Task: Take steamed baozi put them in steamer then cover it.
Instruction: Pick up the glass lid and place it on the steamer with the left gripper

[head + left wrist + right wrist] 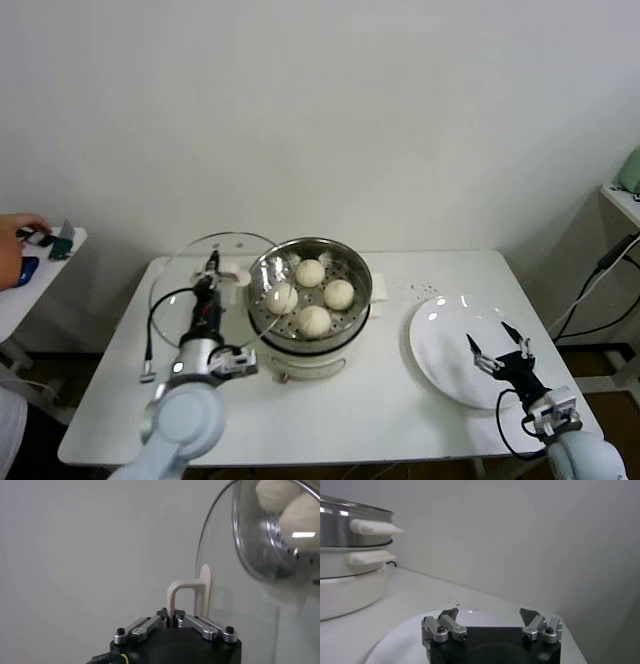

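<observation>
The steel steamer [362, 272] stands mid-table on its white pot base [300, 362], and several cream-white baozi [339, 294] lie in it. My left gripper [212, 268] is shut on the white handle [233, 272] of the glass lid [180, 278]. The lid hangs tilted just left of the steamer, its edge over the left rim. In the left wrist view the jaws [172, 614] pinch the handle [187, 592], and baozi [305, 517] show through the glass [220, 555]. My right gripper [490, 340] hovers open and empty over the white plate [440, 330].
A person's hand [20, 235] rests on a side table at the far left. A black cable [150, 340] runs along the left arm. Dark crumbs [425, 290] dot the table between steamer and plate. The right wrist view shows the steamer [345, 527], plate [405, 640] and gripper [490, 616].
</observation>
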